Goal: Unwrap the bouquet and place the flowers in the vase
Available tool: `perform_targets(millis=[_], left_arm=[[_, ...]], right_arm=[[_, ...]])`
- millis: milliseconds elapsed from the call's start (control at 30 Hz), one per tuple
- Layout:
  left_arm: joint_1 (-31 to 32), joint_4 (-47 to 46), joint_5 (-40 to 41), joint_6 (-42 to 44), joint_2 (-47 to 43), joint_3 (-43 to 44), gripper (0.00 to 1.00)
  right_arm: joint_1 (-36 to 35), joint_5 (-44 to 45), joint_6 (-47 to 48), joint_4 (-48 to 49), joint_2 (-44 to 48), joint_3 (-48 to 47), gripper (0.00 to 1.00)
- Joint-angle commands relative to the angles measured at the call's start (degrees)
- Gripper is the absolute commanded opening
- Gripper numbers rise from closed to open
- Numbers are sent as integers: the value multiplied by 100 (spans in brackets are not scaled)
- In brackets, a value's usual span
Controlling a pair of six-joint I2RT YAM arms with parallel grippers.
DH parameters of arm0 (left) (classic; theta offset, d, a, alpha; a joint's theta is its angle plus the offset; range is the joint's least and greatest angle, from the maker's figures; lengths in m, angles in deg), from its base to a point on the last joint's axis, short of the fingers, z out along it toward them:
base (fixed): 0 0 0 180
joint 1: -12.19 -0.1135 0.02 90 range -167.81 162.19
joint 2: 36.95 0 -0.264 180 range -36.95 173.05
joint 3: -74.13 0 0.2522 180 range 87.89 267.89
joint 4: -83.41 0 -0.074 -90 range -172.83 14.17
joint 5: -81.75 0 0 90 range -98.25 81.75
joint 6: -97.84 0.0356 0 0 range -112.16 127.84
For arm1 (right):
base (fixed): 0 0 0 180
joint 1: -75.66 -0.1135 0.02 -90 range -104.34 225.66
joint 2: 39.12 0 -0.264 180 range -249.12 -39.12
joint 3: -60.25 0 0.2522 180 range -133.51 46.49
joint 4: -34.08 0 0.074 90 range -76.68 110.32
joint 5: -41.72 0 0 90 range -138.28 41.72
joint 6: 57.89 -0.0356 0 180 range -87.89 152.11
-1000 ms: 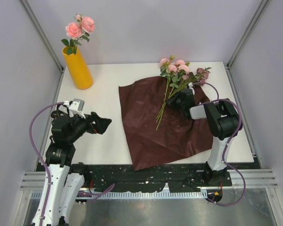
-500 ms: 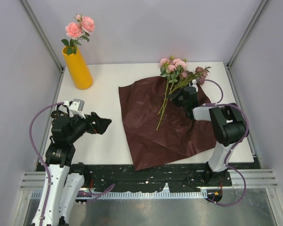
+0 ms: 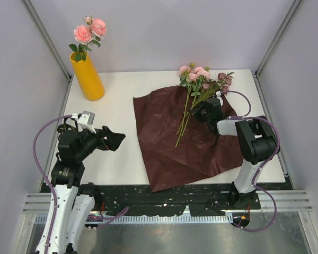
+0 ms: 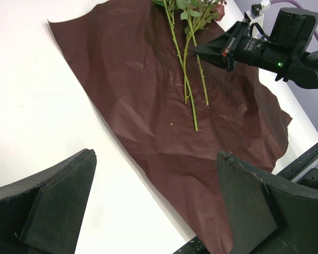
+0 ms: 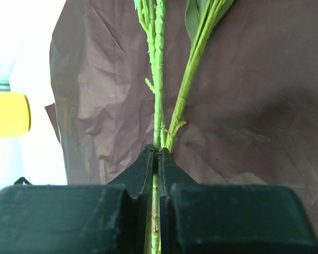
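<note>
The bouquet lies unwrapped: its dark red paper (image 3: 185, 140) is spread flat on the table. Several pink and mauve flowers (image 3: 200, 78) rest on the paper's far edge, stems (image 4: 188, 79) pointing toward me. My right gripper (image 3: 202, 109) is shut on the green stems (image 5: 158, 95), which run between its jaws in the right wrist view (image 5: 158, 153). The yellow vase (image 3: 87, 76) stands at the far left corner with two pink roses (image 3: 90, 30) in it. My left gripper (image 3: 114, 140) hovers open at the near left, its fingers (image 4: 69, 185) wide with nothing between them.
Grey enclosure walls stand close on three sides. The paper (image 4: 148, 100) reaches almost to the table's near edge (image 3: 164, 185). Bare white table lies between the vase and the paper. The vase's side (image 5: 8, 114) shows at the left of the right wrist view.
My right gripper has risen a little and is shut on the stems. The flowers have shifted slightly. The left arm has not moved.
</note>
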Motion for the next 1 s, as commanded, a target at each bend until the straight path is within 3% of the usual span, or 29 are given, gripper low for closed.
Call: perform_targets(millis=[0,33,67,100,500,667,967], left_arm=[[12,-36,25,45,-47,78,98],[12,-36,25,45,-47,86,98],[12,-36,25,45,-47,78,98],[12,-36,34,45,-56,78,98],[21,-27,-10,54,-47,104,98],[205,52,-71,247,58,271,96],[390,175,-897,19,594,1026,90]], right_arm=[[18,27,90,-13,16,-200,5],[18,36,73,-57,25,-209,16],[26,62,90,-179,25,-244,19],[18,54,125,-181,25,-253,6],[18,-298,951,522,639,97,5],[18,-394,1259,856,1421,555,5],[18,-420,1268,909,3204,1460,6]])
